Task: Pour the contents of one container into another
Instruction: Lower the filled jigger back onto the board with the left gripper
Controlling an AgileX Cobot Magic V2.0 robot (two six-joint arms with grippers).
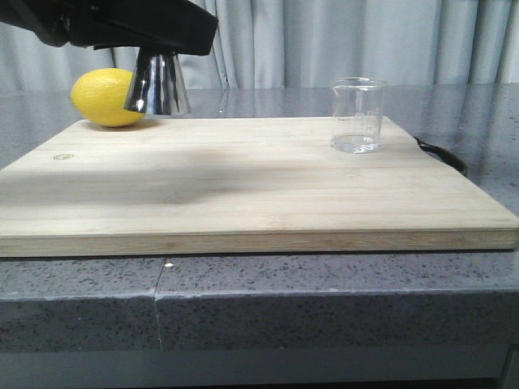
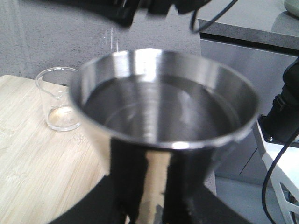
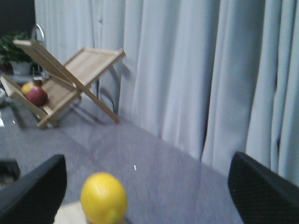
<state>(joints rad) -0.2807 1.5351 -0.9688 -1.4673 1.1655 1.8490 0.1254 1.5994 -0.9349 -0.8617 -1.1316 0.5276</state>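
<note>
The left hand [image 2: 145, 205] pinches the steel jigger [image 1: 158, 83] at its narrow waist, lifted clear above the bamboo cutting board [image 1: 243, 182], just in front of the lemon [image 1: 105, 97]. The right hand [image 3: 149, 191] is spread, near the lemon. The glass beaker [image 1: 358, 114] stands upright on the board's far right, well apart from the jigger.

kitchen-style mock setup, probably a lab staging area: speckled grey stone countertop [image 1: 324, 292] carrying a bamboo cutting board [image 1: 243, 186], lemon [image 1: 101, 97] sitting on it, pale curtains [image 1: 324, 40] hanging behind, folding wooden rack [image 3: 70, 79] holding fruit, loose cables [image 2: 280, 158] dangling nearby.
</note>
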